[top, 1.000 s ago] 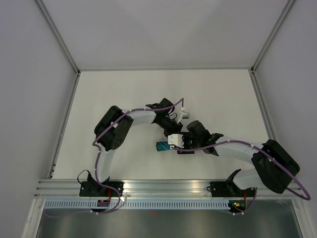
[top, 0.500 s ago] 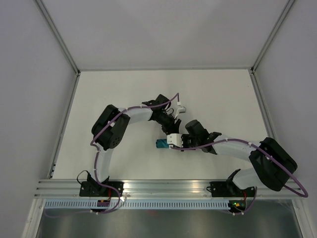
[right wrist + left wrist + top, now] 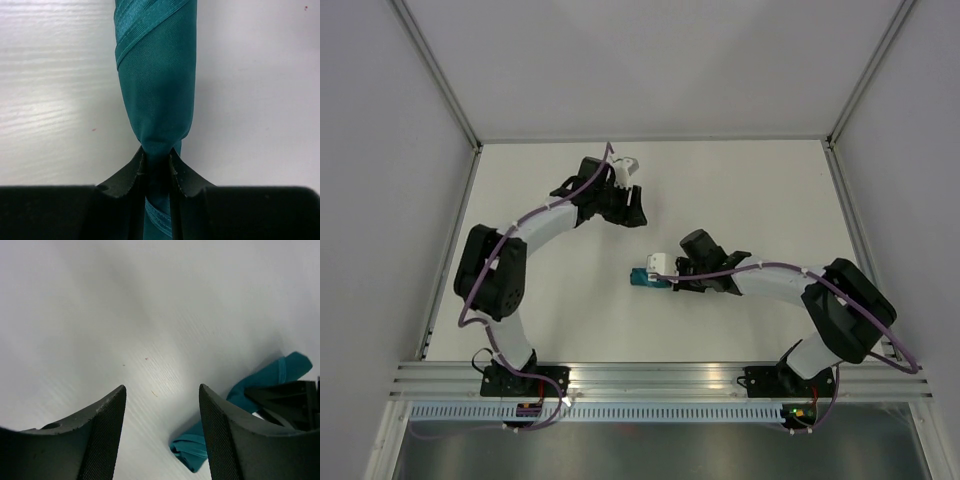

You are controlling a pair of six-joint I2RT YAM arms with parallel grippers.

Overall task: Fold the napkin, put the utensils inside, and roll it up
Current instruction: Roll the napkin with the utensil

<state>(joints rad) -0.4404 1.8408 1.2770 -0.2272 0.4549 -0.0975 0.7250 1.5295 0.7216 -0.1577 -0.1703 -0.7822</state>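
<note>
Closest in, saw the right claw [image 3: 157, 161] pinched tight on a narrow waist of the teal-green, slightly shiny cloth napkin [image 3: 155, 85], rolled into a slim bundle and lying on the white worktop [image 3: 50, 75] near its middle. Bunched visibly where squeezed, so judged soft, thin and light, with a slick sheen likely to slide between hard fingers. Showed a stitched hem [image 3: 150, 26] wrapped diagonally across the far part of the roll, apt to spring loose if let go. Could not see any cutlery; if tucked inside, would lend a stiff core and some weight along the length. Judged the middle of the roll the best hold, across its width and over the loose hem, rather than a floppy end. Farther out, found the left claw [image 3: 161, 390] spread wide and gripping nothing, poised above bare worktop, well apart from the roll.
</note>
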